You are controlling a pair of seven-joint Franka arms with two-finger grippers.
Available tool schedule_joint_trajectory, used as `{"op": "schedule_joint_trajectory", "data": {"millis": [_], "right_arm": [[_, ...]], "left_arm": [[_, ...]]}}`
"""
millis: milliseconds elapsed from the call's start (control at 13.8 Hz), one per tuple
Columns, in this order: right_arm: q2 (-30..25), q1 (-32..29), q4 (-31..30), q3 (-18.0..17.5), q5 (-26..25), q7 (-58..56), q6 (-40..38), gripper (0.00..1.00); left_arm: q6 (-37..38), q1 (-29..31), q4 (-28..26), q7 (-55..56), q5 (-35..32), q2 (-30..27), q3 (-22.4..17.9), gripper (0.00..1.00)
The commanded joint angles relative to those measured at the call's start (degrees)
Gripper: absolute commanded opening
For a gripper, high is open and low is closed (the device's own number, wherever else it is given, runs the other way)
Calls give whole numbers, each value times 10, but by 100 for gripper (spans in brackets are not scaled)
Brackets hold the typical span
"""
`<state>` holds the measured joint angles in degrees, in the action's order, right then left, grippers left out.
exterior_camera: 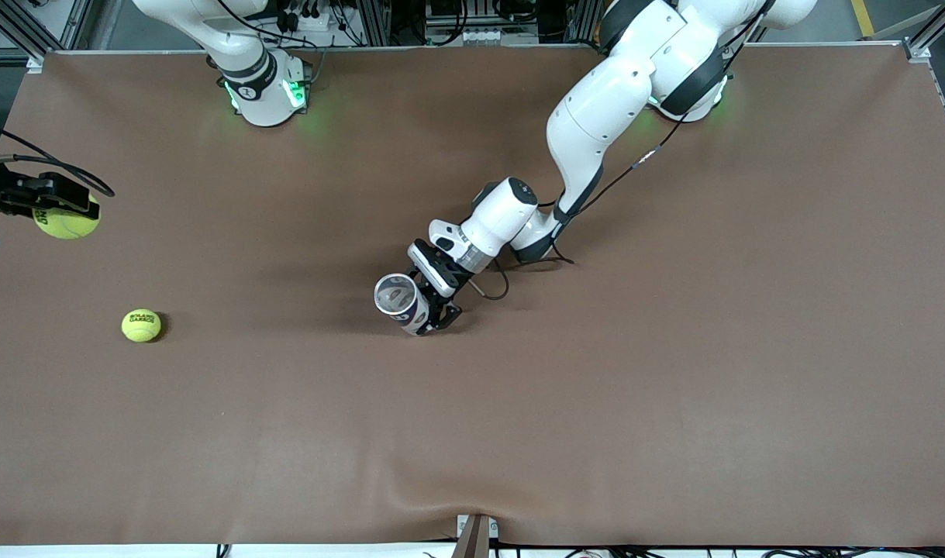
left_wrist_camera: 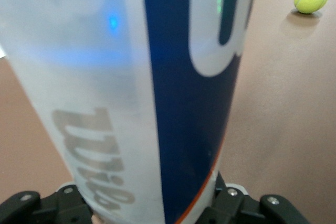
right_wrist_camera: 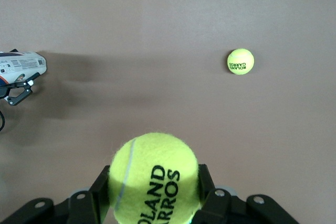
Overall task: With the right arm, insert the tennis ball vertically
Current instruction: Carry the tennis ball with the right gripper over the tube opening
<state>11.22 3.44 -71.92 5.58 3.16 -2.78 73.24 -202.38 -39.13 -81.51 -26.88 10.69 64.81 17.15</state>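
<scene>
Loose ball (exterior_camera: 141, 325) on table | left hand (exterior_camera: 433, 310) clasps can (exterior_camera: 401, 302) | right hand (exterior_camera: 50, 203) clamps ball (exterior_camera: 67, 222) aloft

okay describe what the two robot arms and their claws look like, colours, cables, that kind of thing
Both arms are glossy white with rounded segments and black bands at the joints. Green lights glow at their bases. A thin black cable trails along the left arm. The left claw and the right claw are black, with angular two-finger bodies.

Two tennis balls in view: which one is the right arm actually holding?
The tennis ball clamped in the right gripper, up over the right arm's end of the table. The other ball lies loose on the table, untouched.
</scene>
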Motion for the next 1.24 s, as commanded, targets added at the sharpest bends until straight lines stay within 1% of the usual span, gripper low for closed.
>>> {"op": "schedule_joint_trajectory", "data": {"millis": [0,145,436,800,1163], "right_arm": [[-1,2,-1,-2,5,4,1,0],[3,16,-1,-2,5,9,2,0],[13,58,-1,-2,5,88,19,0],[40,135,-1,-2,4,222,54,0],[90,222,-1,-2,3,392,115,0]], "left_arm": [[-10,-3,6,2,10,6,2,80],[-10,-3,6,2,10,6,2,80],[-10,-3,6,2,10,8,2,81],[-10,-1,0,2,7,7,2,81],[-10,-1,-2,2,6,7,1,81]]}}
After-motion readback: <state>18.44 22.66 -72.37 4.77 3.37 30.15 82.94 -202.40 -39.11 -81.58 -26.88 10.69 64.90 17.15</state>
